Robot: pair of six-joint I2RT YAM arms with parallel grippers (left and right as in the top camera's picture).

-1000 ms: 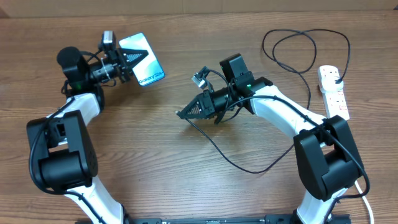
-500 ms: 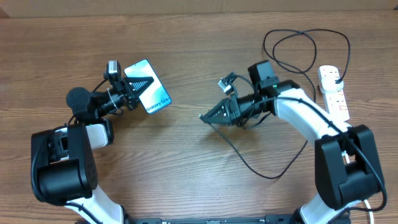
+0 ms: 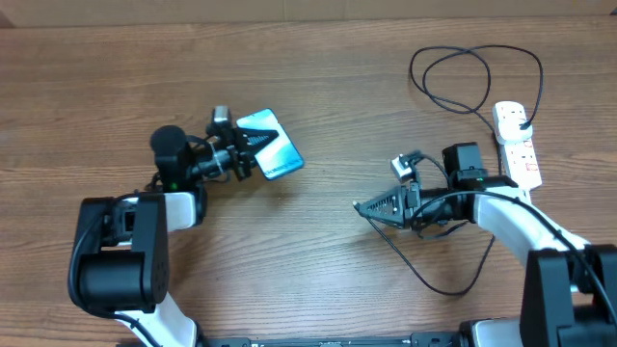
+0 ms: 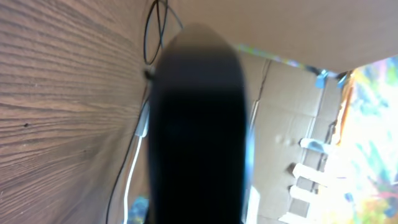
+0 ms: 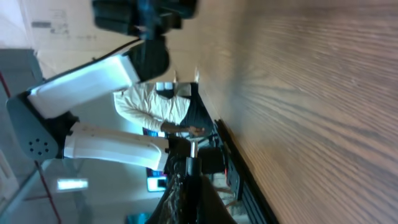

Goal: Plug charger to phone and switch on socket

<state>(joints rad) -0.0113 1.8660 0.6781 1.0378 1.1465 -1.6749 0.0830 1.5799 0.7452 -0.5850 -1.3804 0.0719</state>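
My left gripper (image 3: 249, 156) is shut on the phone (image 3: 275, 149) and holds it tilted above the table, left of centre. In the left wrist view the phone's dark back (image 4: 199, 124) fills the middle and hides the fingers. My right gripper (image 3: 364, 206) points left toward the phone, well apart from it, and is shut on the charger's small plug tip (image 5: 194, 152). The thin black charger cable (image 3: 413, 69) sags below the right arm and loops at the far right up to the socket (image 3: 516, 145). Its black plug (image 3: 522, 118) sits in the socket's far end.
The white power strip lies along the right edge of the wooden table (image 3: 318, 280), its thick white cord running toward the front. Both arm bases stand at the front edge. Cardboard panels and room clutter show behind the table in the wrist views.
My left gripper has carried the phone rightward and nearer the table's middle. My right gripper has pulled back to the right and toward the front with the plug tip still held.
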